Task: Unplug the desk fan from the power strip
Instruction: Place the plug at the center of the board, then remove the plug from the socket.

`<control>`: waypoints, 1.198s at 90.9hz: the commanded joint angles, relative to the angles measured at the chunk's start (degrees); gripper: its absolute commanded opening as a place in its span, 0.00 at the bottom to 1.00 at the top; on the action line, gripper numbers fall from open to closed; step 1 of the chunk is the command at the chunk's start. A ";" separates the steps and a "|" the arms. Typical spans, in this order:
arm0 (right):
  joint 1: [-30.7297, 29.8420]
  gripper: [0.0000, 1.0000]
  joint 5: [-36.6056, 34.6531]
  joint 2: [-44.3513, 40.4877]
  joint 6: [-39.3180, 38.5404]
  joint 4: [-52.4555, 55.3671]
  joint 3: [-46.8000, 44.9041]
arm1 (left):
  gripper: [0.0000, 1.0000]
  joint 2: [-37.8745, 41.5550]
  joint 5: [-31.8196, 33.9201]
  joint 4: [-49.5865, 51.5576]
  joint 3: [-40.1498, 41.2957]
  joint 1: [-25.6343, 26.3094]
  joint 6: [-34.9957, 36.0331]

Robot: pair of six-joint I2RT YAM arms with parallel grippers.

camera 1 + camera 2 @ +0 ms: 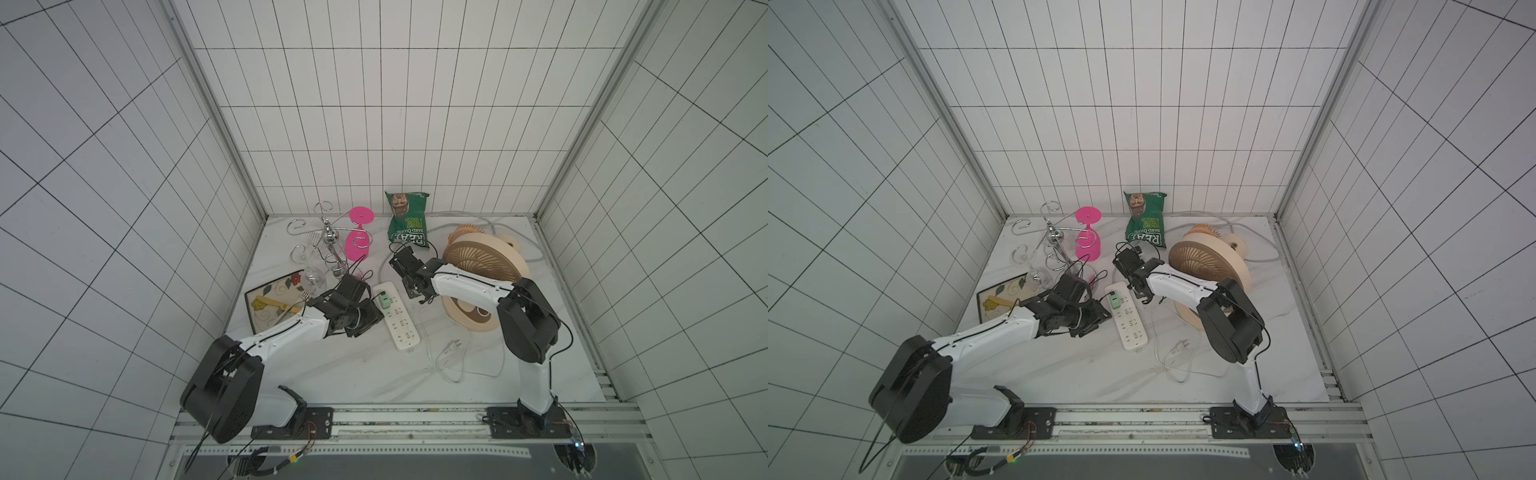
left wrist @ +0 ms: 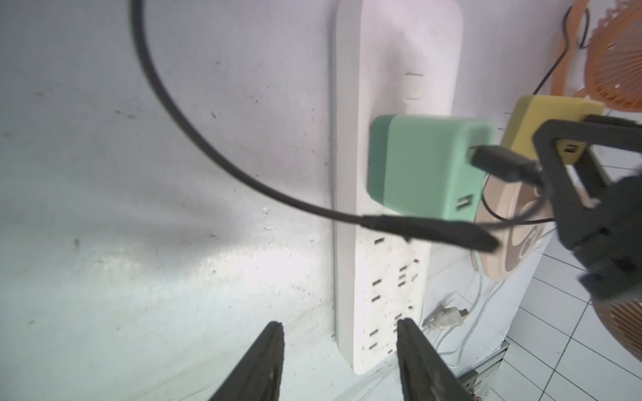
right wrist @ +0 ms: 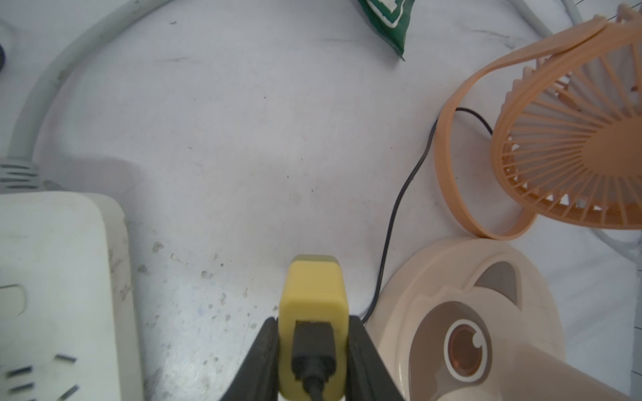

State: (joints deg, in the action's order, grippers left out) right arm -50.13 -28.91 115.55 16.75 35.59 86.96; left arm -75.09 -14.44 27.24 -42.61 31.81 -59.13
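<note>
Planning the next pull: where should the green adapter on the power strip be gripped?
Probably grip the green adapter by its broad flat sides, coming down from above: it stands upright on the power strip, and a black plug occupies its top.

a: where can i pass?
b: i find bare table (image 1: 332,374) near the front edge. green charger (image 1: 384,298) blocks the power strip (image 1: 401,328) at its far end; loose white cord (image 1: 451,347) sprawls right of it; right gripper (image 3: 313,333) with yellow charger (image 3: 312,288) hangs just beside.
</note>
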 commanded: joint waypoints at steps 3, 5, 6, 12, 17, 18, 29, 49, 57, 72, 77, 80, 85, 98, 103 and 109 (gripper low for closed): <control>1.59 0.14 -7.44 4.09 -3.66 2.98 3.46 | 0.55 4.71 3.10 4.65 1.73 -0.88 -2.99; 1.78 0.14 -7.71 4.78 -4.08 2.94 3.63 | 0.55 5.51 3.21 5.05 2.02 -1.23 -3.35; 1.87 0.14 -7.77 5.09 -4.26 2.92 3.78 | 0.55 5.89 3.29 5.30 2.15 -1.40 -3.53; 2.36 0.17 -8.03 7.04 -5.17 2.90 4.65 | 0.55 8.18 4.28 7.17 2.92 -2.64 -5.03; 2.57 0.25 -8.17 8.53 -6.03 2.90 5.46 | 0.55 10.01 5.58 9.23 3.42 -3.73 -6.44; 2.57 0.27 -8.09 8.72 -6.16 2.90 5.61 | 0.55 10.38 5.75 9.50 3.55 -3.97 -6.66; 2.62 0.48 -3.49 8.27 -7.61 0.79 5.21 | 0.55 14.16 7.05 12.79 4.44 -6.66 -8.68; 2.49 0.73 8.90 -1.09 -8.19 -5.87 -2.01 | 0.54 18.79 7.49 14.93 5.00 -9.66 -11.14; 2.39 0.74 13.48 -5.40 -7.52 -6.66 -4.22 | 0.54 19.92 7.12 14.90 4.99 -10.53 -11.54; 2.28 0.71 28.40 -10.79 -6.42 -6.64 -7.01 | 0.53 20.90 6.94 15.46 5.03 -11.91 -12.52; 1.91 0.69 30.90 -11.98 -5.42 -6.51 -7.86 | 0.52 20.95 6.92 15.47 5.00 -12.15 -12.71; 1.66 0.68 31.45 -12.88 -4.37 -6.55 -8.60 | 0.52 20.87 6.84 15.47 5.00 -12.21 -12.81; 1.30 0.65 32.81 -14.52 -2.46 -7.48 -10.15 | 0.52 20.84 6.56 15.38 5.13 -12.21 -13.00; -0.22 0.60 37.63 -16.46 0.98 -9.49 -12.73 | 0.51 20.53 5.60 14.23 6.23 -12.21 -13.70; -1.32 0.60 37.03 -16.18 2.05 -9.00 -12.80 | 0.51 20.31 5.28 13.87 6.53 -12.21 -13.66; -2.41 0.60 36.22 -16.00 2.79 -9.03 -12.86 | 0.51 20.04 4.85 13.31 6.78 -12.24 -13.64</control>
State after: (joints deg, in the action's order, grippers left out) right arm -50.26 4.84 100.27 16.25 27.29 74.56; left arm -54.83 -8.93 42.15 -36.62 19.79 -72.42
